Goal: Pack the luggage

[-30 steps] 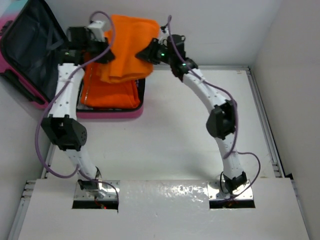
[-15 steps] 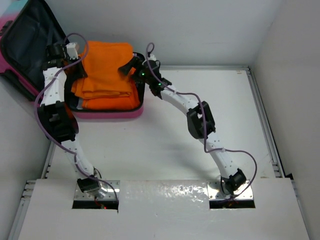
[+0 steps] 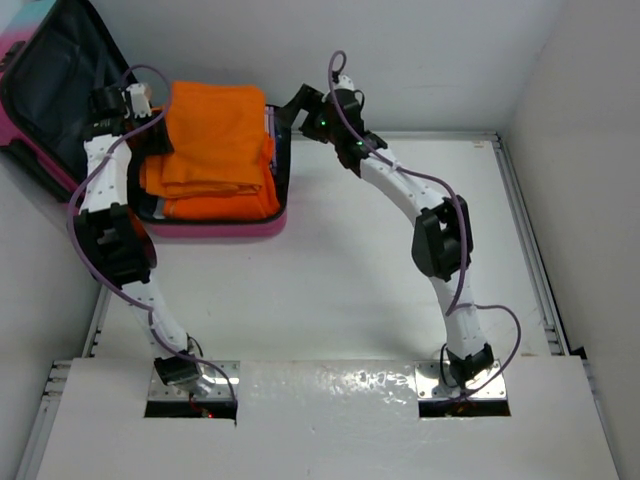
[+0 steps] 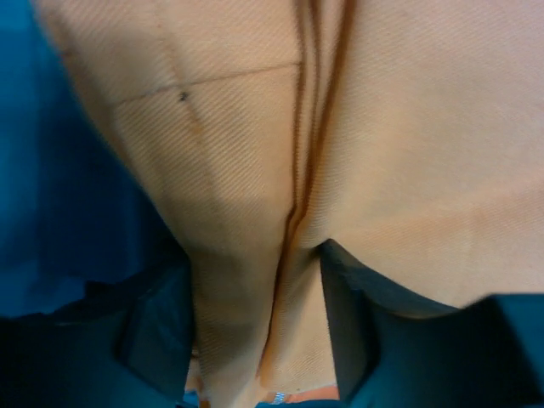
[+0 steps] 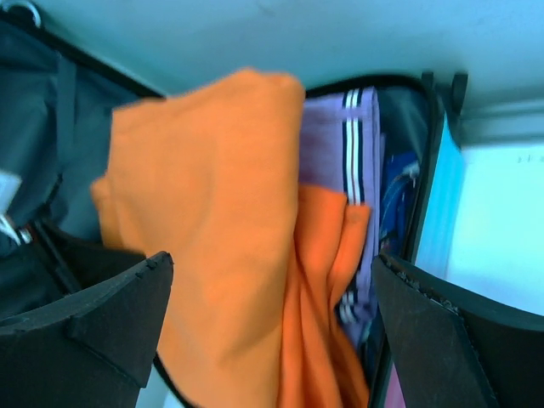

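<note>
1 luggage point(image 3: 215, 228), open | right jaws spread beside it | left jaws inside, grip unclear

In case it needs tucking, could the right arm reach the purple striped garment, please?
Probably yes: the open right gripper hangs beside the luggage, and the purple striped garment lies partly uncovered beside the orange towel.

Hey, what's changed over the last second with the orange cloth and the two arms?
The orange cloth, held up over the luggage a second ago, now lies on the orange stack inside. The right gripper let go, opened wide and drew back rightward. The left gripper came down with it and still has fabric between its fingers; its grip is unclear. The luggage stayed put and open.
</note>
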Action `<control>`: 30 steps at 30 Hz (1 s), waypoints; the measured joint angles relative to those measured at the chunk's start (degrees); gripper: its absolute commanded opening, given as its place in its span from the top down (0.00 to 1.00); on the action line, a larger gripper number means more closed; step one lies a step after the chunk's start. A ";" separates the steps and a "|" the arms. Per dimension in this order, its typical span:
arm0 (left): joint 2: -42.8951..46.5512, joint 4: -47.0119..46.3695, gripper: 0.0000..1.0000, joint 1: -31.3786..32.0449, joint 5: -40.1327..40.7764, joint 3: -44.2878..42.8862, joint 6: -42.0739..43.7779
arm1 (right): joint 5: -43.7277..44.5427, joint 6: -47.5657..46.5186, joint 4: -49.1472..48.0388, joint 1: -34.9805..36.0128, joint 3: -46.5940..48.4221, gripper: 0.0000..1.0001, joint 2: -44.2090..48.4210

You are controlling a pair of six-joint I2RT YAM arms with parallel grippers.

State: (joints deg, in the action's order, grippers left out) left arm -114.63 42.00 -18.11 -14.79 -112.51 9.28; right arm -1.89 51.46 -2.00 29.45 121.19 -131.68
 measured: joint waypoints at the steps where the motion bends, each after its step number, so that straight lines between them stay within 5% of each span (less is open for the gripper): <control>1: 0.15 -0.15 0.44 -0.02 0.33 0.00 -0.11 | 0.07 -0.39 0.63 0.35 -0.81 0.09 0.68; 3: 0.52 -0.31 0.26 -0.02 0.79 -0.15 -0.07 | 0.22 -0.74 1.27 0.85 -4.22 0.10 2.03; 6: 0.74 -0.85 0.16 -0.02 1.25 -2.03 -0.22 | 0.31 -1.14 1.55 1.60 -11.52 0.10 3.61; 12: 2.75 -1.62 0.09 -0.02 1.33 -7.34 -0.28 | 1.20 -5.40 6.86 1.81 -22.27 0.14 6.05; 17: 6.78 -2.86 0.14 0.02 4.48 -11.26 1.90 | 1.09 -6.88 6.91 1.88 -29.31 0.32 12.59; 23: 14.47 -6.47 0.17 0.57 18.80 -10.71 8.48 | -1.55 -6.40 2.47 2.69 -33.97 0.34 17.46; 30: 26.58 -16.79 0.03 0.87 40.24 -5.22 22.38 | -4.90 -6.38 1.07 3.63 -37.13 0.33 18.21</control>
State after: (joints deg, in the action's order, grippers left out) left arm -88.05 25.21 -17.23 25.45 -117.73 31.66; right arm -6.79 45.08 -0.93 33.08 84.05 -113.47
